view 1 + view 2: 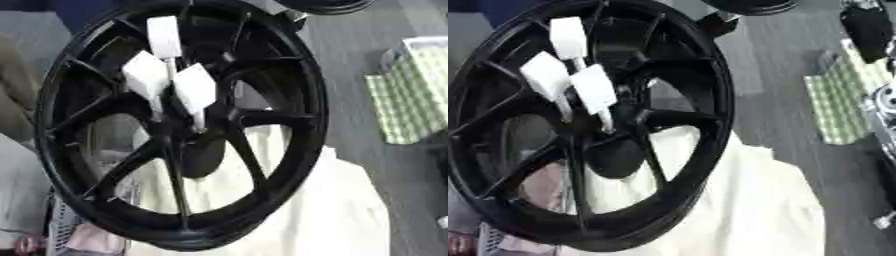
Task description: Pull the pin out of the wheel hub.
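A big black spoked wheel hub (179, 125) stands tilted and fills most of both views. Three pins with white block-shaped heads stick out near its centre: one upper pin (164, 36), one on the left (145, 77) and one on the right (196, 89). Their thin shafts run down toward the hub's middle (179, 131). Neither hand shows. Only a black and silver part of my right arm (868, 30) comes in along the right edge of the right eye view, apart from the wheel.
A cream cloth (341, 210) lies under and behind the wheel. A green checked cloth (411, 95) lies at the right on the grey floor. The edge of another black wheel (328, 6) shows at the top. Clutter sits at the lower left (61, 235).
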Robot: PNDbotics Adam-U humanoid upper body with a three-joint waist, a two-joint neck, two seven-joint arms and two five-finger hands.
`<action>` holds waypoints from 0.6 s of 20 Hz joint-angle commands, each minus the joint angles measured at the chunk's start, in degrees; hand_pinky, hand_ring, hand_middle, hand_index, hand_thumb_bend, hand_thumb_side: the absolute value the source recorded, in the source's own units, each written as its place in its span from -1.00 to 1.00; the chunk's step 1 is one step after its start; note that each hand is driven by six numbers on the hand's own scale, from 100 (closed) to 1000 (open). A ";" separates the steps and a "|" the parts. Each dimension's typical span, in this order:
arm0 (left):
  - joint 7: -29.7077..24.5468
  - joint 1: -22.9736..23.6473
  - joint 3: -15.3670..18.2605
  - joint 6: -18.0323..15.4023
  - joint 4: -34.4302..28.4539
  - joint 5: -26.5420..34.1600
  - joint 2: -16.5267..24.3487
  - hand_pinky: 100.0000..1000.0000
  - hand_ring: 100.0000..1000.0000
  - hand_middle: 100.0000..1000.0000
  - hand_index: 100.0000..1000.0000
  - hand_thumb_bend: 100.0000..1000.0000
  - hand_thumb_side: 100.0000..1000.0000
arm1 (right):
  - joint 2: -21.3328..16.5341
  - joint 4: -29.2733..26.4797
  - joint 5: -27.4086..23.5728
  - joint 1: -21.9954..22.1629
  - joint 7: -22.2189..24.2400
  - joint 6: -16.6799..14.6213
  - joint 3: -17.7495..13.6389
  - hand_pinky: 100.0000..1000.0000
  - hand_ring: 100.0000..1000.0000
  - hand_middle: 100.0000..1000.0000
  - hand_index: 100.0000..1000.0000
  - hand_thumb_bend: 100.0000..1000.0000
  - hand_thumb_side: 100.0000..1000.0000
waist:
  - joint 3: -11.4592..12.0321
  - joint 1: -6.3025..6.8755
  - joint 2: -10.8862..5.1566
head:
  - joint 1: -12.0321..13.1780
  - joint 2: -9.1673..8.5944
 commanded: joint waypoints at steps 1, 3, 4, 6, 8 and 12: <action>0.04 -0.69 0.52 0.07 -0.36 0.19 1.72 0.49 0.30 0.30 0.66 -0.72 -1.00 | -0.89 -1.06 0.19 -0.55 0.03 -0.02 -0.74 0.22 -0.02 0.08 0.41 -1.00 -0.06 | 0.00 -0.04 -1.89 | -0.07 -0.12; 0.04 -0.61 0.54 0.10 -0.33 0.13 1.78 0.49 0.29 0.30 0.67 -0.72 -1.00 | -0.86 -1.06 0.22 -0.56 0.03 -0.04 -0.74 0.22 -0.02 0.08 0.41 -1.00 -0.06 | 0.00 -0.03 -1.92 | -0.06 -0.11; 0.04 -0.57 0.55 0.11 -0.33 0.11 1.76 0.49 0.29 0.30 0.67 -0.73 -1.00 | -0.84 -1.06 0.24 -0.56 0.01 -0.05 -0.75 0.22 -0.02 0.08 0.41 -1.00 -0.06 | -0.01 -0.02 -1.94 | -0.06 -0.12; 0.04 -0.55 0.60 0.10 -0.26 0.14 1.66 0.49 0.29 0.30 0.66 -0.73 -1.00 | -0.81 -1.06 0.25 -0.56 0.00 -0.03 -0.75 0.22 -0.02 0.08 0.41 -1.00 -0.06 | -0.04 -0.02 -1.97 | -0.05 -0.14; 0.04 -0.52 0.53 0.06 -0.25 0.21 1.62 0.49 0.29 0.30 0.66 -0.73 -1.00 | -0.82 -1.06 0.30 -0.57 0.01 -0.06 -0.76 0.22 -0.02 0.08 0.41 -1.00 -0.06 | -0.06 0.00 -2.00 | -0.01 -0.13; 0.04 0.16 -1.07 0.00 -1.09 0.46 2.27 0.48 0.25 0.30 0.68 -0.68 -0.92 | -0.88 -1.06 0.31 -0.55 -0.04 -0.06 -0.75 0.22 -0.02 0.08 0.41 -1.00 -0.06 | 0.02 0.11 -1.99 | -0.09 -0.23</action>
